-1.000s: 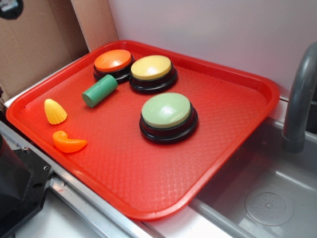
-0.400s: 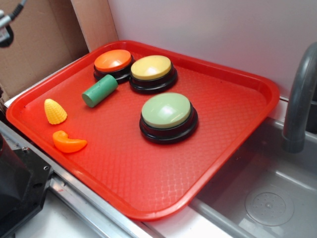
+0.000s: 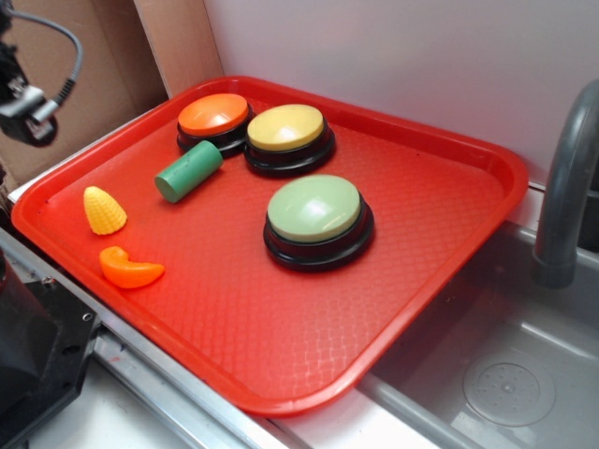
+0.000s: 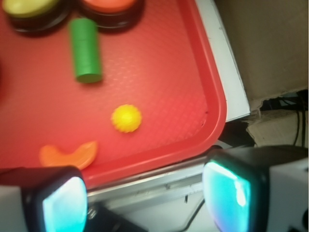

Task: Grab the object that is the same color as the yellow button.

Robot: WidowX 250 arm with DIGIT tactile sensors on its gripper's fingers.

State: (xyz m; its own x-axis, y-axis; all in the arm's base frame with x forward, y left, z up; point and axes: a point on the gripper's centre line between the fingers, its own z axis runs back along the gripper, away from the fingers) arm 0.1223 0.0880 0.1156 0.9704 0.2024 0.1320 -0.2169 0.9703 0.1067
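The object, a small yellow toy corn cob, lies on the red tray near its left edge; the wrist view shows it end-on. The yellow button stands at the tray's back, its edge showing at the wrist view's top left. My gripper hangs high at the far left, above and outside the tray's left rim, well away from the corn. In the wrist view the gripper is open, with nothing between its fingers, over the metal edge beside the tray.
An orange crescent toy lies just in front of the corn. A green cylinder lies behind it. An orange button and a pale green button share the tray. A cardboard wall stands left; a faucet and sink are right.
My gripper has come down into view at the top left of the exterior view, moving lower and slightly right. Nothing on the tray has moved.
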